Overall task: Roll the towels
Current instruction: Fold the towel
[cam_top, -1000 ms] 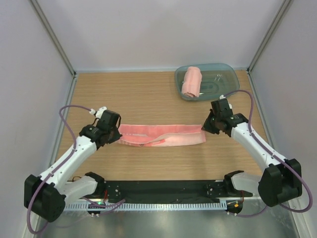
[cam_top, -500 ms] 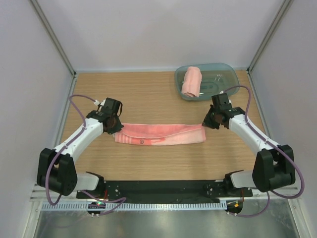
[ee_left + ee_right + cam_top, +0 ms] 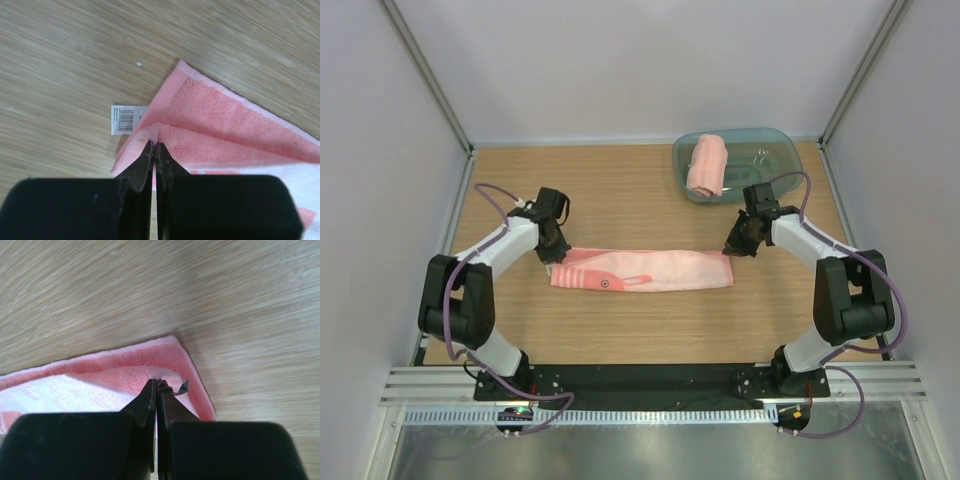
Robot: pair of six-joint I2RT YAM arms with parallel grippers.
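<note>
**While the left gripper (image 3: 554, 254) and the right gripper (image 3: 731, 249) pinch its ends, the flat towel (image 3: 640, 270) lies stretched on the table (image 3: 620, 330)**

When we look from above, the flat towel is a long pink strip, folded along its length. It runs from left to right across the middle of the table. Our left gripper is at its left end and our right gripper at its right end, both at the far edge of the strip.

In the left wrist view, the jaws are pressed together on the corner of the upper layer, which rises into a small ridge at the tips. The lower layer lies flat on the wood. A small white label (image 3: 123, 119) with a barcode sticks out beside this corner and rests on the table.

In the right wrist view, the jaws are together too, clamped on a small raised fold of the upper layer near the right corner. The outer face of the cloth looks paler there, almost white.

The rolled towel (image 3: 707, 165) lies in the tub (image 3: 775, 150), which is translucent and blue-green. It stands at the far right of the table, apart from the strip.
</note>
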